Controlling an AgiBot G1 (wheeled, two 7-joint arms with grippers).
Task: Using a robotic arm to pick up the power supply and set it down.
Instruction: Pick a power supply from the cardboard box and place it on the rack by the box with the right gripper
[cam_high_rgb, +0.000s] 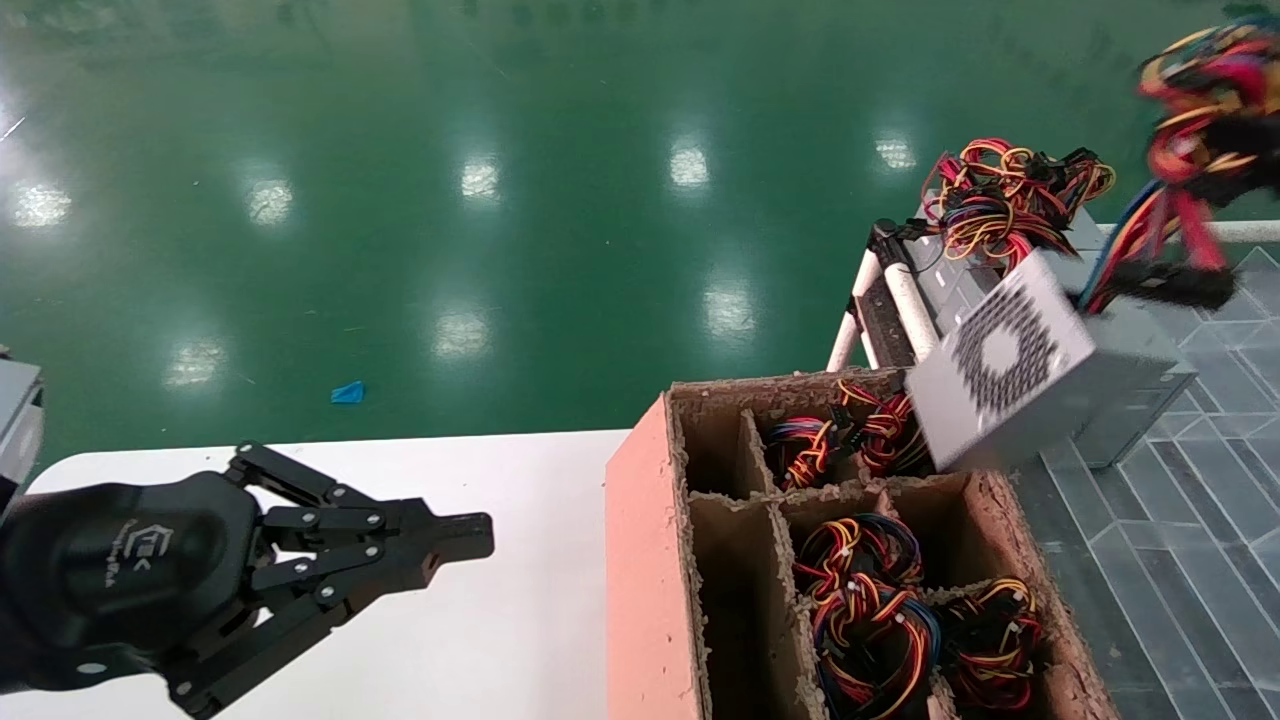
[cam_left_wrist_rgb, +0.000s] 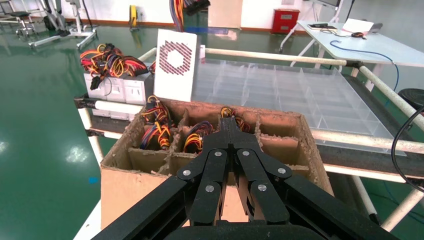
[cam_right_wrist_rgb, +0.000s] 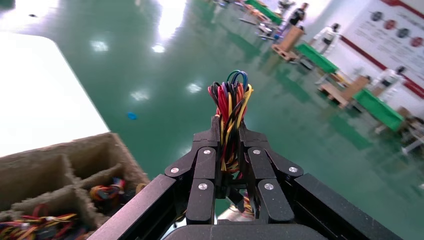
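The power supply (cam_high_rgb: 1000, 372), a silver-grey box with a honeycomb face, hangs tilted in the air over the far right corner of the divided cardboard box (cam_high_rgb: 640, 560). It dangles from its red, yellow and black wire bundle (cam_high_rgb: 1195, 120). In the right wrist view my right gripper (cam_right_wrist_rgb: 229, 125) is shut on that wire bundle (cam_right_wrist_rgb: 230, 97); the metal box itself is hidden there. The left wrist view shows the power supply (cam_left_wrist_rgb: 175, 62) beyond the cardboard box (cam_left_wrist_rgb: 125, 185). My left gripper (cam_high_rgb: 480, 535) is shut and empty over the white table, pointing at the box.
Several box cells hold coiled wire bundles (cam_high_rgb: 870, 610). More power supplies with wires (cam_high_rgb: 1000, 215) sit on a white pipe rack behind the box. A clear divided plastic tray (cam_left_wrist_rgb: 280, 90) lies on the right. The white table (cam_high_rgb: 480, 640) is at the left.
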